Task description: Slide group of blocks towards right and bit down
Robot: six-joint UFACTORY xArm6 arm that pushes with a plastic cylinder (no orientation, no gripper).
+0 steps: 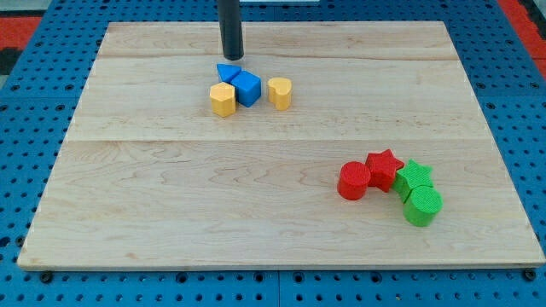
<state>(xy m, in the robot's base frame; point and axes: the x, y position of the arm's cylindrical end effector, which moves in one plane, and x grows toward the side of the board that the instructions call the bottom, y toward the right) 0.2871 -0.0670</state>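
My tip (232,57) stands at the view's top, just above a cluster of blocks. The cluster holds a blue flat block (227,72), a blue cube (246,88), a yellow hexagonal block (223,100) at its left and a yellow heart-like block (280,92) a little apart at its right. The tip is close to the flat blue block; I cannot tell if it touches. A second group lies at the view's lower right: a red cylinder (353,181), a red star (385,167), a green star (415,177) and a green cylinder (422,205).
The wooden board (171,205) rests on a blue perforated base (17,170). Its edges run close to the view's borders. The dark rod rises out of the view's top.
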